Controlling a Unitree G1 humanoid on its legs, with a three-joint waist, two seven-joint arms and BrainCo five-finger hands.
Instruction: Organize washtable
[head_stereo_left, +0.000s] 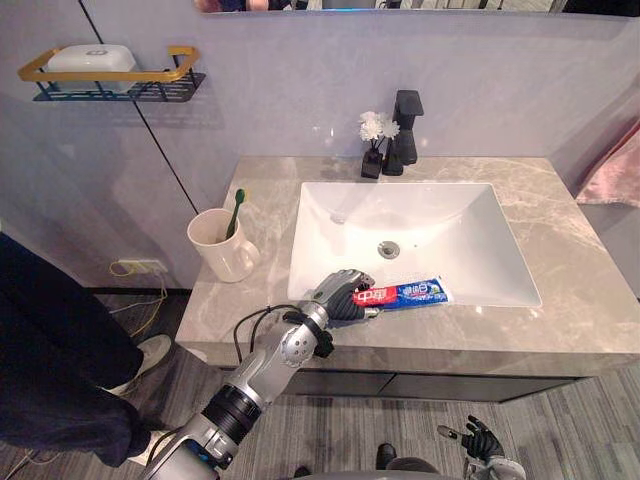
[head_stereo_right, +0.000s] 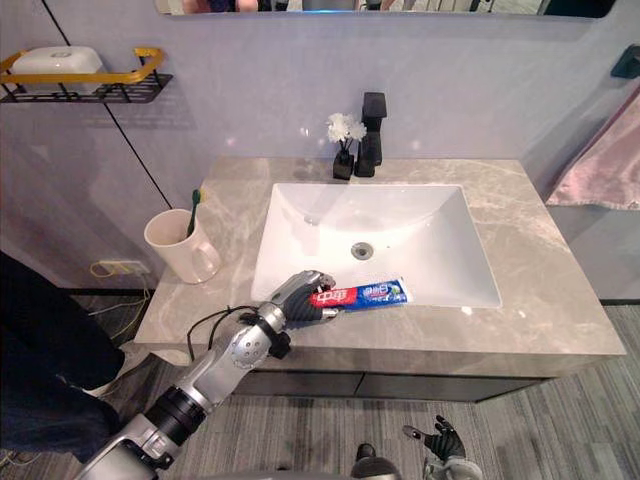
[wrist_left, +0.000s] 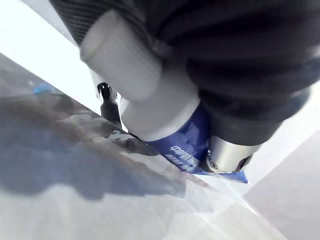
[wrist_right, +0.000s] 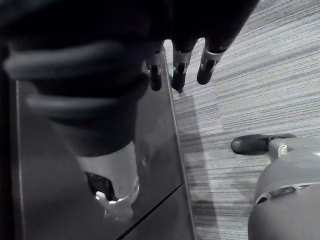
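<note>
The left hand (head_stereo_left: 340, 297) is reaching in over the front of the counter and curling its fingers round the cap end of the toothpaste tube (head_stereo_left: 410, 293). In the left wrist view the tube's ribbed white cap (wrist_left: 145, 90) is sticking out under the dark cover, with the blue body pinched below it.

The tube is lying along the front rim of the white sink basin (head_stereo_left: 400, 215), its flat end pointing to the robot's right. It is showing red by the hand, then blue with a white edge. Whether it is pressing on the rim or hanging just above it is hard to tell.

The right hand (head_stereo_left: 482, 440) is hanging low beside the dark cabinet front (wrist_right: 75, 200), over the grey striped floor (head_stereo_left: 400, 420), its fingers straight and holding nothing.

The grey marbled counter (head_stereo_left: 560, 260) is carrying a cream cup (head_stereo_left: 222, 248) near its left edge, with a green toothbrush (head_stereo_left: 235, 213) standing in it. Behind the basin a black faucet (head_stereo_left: 405, 130) is rising, with a small black vase of white flowers (head_stereo_left: 374, 145) just beside it.

On the pale wall a gold-railed shelf (head_stereo_left: 110, 75) is holding a white box (head_stereo_left: 92, 60). A pink towel (head_stereo_left: 612, 170) is being cut off by the right edge. A person's dark trouser leg (head_stereo_left: 50, 350) and light shoe (head_stereo_left: 150, 355) are showing at the left.
</note>
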